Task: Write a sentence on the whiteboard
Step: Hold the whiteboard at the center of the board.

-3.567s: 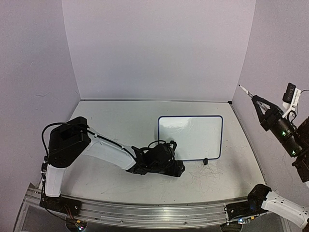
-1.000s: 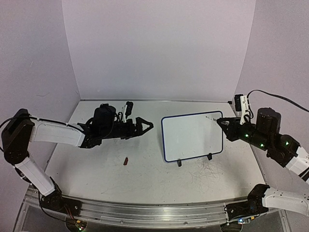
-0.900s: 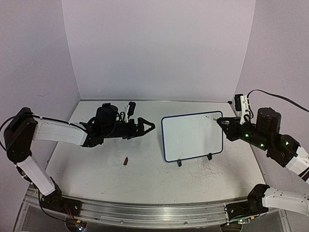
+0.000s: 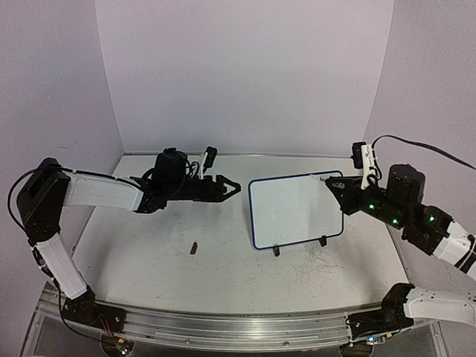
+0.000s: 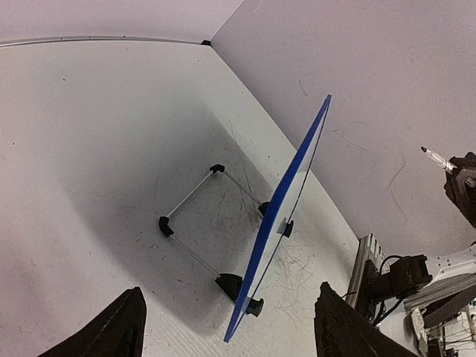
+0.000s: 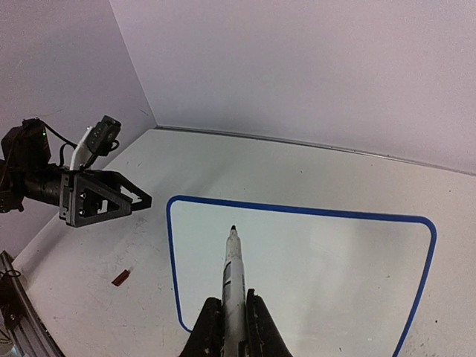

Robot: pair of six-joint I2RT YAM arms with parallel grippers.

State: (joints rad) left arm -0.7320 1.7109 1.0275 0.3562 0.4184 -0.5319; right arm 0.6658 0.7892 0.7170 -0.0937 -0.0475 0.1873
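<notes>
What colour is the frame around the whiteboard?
The whiteboard frame is blue; the right wrist view shows it best.

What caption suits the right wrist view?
Right end effector grips a marker aimed at the blank blue-framed whiteboard.

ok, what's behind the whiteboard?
Left wrist view shows a wire stand with black end caps propping the whiteboard from behind, resting on the scuffed table. Nothing else shows there. From the top camera the board covers the stand; only two front feet show.
</notes>
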